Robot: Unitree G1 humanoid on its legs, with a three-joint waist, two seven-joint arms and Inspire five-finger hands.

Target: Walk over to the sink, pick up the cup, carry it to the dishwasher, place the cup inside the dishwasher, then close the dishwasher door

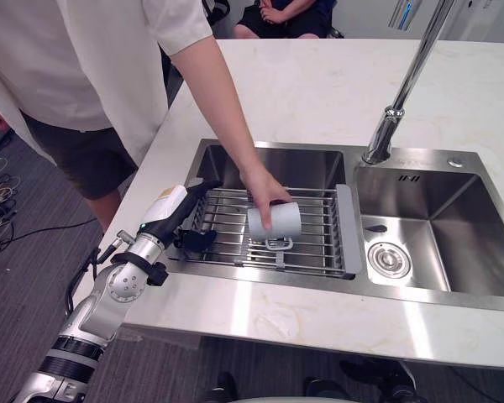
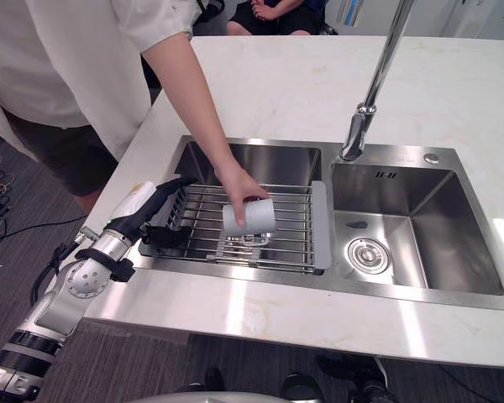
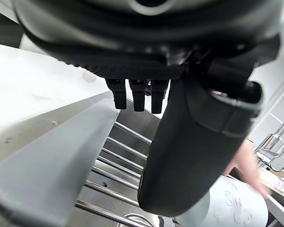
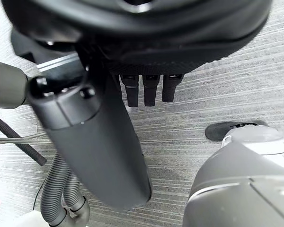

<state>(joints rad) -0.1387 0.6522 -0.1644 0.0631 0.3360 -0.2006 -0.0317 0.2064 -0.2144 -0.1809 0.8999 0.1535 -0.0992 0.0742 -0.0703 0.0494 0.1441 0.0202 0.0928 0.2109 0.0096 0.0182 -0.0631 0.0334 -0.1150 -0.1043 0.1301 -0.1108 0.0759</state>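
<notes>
While over floor (image 4: 227,90), right hand (image 4: 102,156) (uncurled)

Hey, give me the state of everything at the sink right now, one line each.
wire rack: set across the left basin
cup: on its side on the wire rack, a person's hand on it
faucet: no water seen running
left robot hand: open, at the rack's left end, apart from the cup
right robot hand: open, empty, over the floor

The left arm (image 1: 118,290) is silver-grey, built of rounded housings, with a black ribbed band low down. Its left hand (image 1: 183,225) is dark, the back capped white. The right hand (image 4: 146,47) is black with a smooth, rounded thumb and blocky fingers.
</notes>
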